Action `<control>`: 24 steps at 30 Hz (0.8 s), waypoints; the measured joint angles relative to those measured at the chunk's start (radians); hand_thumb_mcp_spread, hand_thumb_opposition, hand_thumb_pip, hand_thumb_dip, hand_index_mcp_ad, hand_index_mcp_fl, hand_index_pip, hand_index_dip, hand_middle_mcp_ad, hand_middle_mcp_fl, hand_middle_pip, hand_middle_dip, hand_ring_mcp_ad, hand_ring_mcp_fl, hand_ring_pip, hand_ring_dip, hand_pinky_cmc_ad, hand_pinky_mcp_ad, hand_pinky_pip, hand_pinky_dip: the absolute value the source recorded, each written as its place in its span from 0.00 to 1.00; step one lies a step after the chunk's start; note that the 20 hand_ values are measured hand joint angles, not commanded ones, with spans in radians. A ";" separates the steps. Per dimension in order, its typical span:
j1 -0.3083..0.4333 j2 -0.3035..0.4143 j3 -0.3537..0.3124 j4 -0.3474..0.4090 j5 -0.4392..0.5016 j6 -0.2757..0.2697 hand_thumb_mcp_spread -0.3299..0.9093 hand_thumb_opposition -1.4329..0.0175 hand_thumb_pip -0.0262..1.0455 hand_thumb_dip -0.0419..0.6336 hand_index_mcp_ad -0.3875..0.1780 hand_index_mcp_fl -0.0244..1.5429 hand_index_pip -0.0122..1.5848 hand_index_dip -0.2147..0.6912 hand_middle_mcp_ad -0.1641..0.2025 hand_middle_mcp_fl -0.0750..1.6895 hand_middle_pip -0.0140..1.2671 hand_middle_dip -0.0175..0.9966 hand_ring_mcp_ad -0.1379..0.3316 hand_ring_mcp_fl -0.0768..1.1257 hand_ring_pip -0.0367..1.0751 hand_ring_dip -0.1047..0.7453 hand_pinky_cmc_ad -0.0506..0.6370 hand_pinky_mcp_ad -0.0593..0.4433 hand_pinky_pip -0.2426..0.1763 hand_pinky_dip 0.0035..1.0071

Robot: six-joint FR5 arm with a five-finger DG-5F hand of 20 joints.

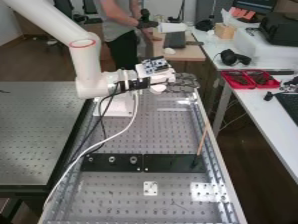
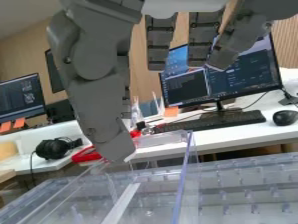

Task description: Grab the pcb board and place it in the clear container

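Four-edged bench (image 1: pixel 123 207) is carrying things; hand (image 1: pixel 179 83) is hovering over its far end, fingers pointing out level, thumb (image 2: pixel 100 95) standing wide apart from them. Clear container (image 2: pixel 181 187) is sitting below hand, towards bench's far edge. Black strip (image 1: pixel 159 163) is lying across bench, wooden stick (image 1: pixel 202 137) leaning up from its end beside long edge. Small white plate (image 1: pixel 151 188) is lying flat, between strip and near edge. Red trays (image 1: pixel 249 85) are resting on side table (image 1: pixel 261 106)
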 joint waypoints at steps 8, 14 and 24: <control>0.000 -0.041 0.048 -0.086 0.031 -0.009 0.89 0.37 0.43 0.45 0.27 0.39 0.84 0.45 0.50 0.08 0.12 0.17 0.64 0.12 0.12 0.22 0.60 0.41 0.47 0.19; -0.010 -0.056 0.072 -0.162 0.053 -0.011 0.83 0.38 0.35 0.46 0.27 0.26 0.84 0.48 0.50 0.08 0.12 0.17 0.65 0.11 0.12 0.22 0.60 0.41 0.47 0.19; -0.021 -0.015 0.037 -0.133 0.049 -0.004 0.78 0.40 0.36 0.46 0.32 0.16 0.82 0.48 0.50 0.04 0.12 0.17 0.65 0.11 0.12 0.22 0.60 0.41 0.47 0.19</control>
